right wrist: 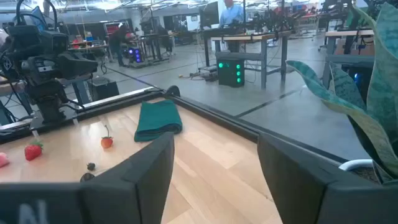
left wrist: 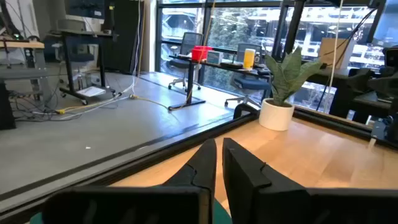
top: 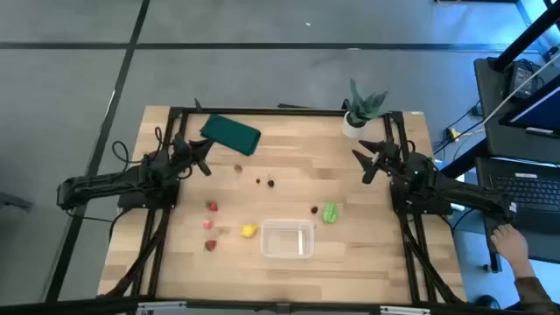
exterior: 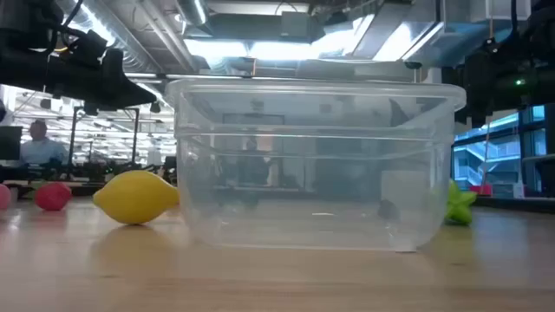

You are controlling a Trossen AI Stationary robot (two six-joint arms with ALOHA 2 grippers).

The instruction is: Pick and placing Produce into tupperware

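Left end effector (top: 202, 158) fingers together, empty; right end effector (top: 367, 162) fingers apart, empty.

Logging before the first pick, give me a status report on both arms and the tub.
Left pincer shut, right pincer open, both parked at the table's sides. Tupperware empty; lemon and other produce on the table. Nothing in the way.
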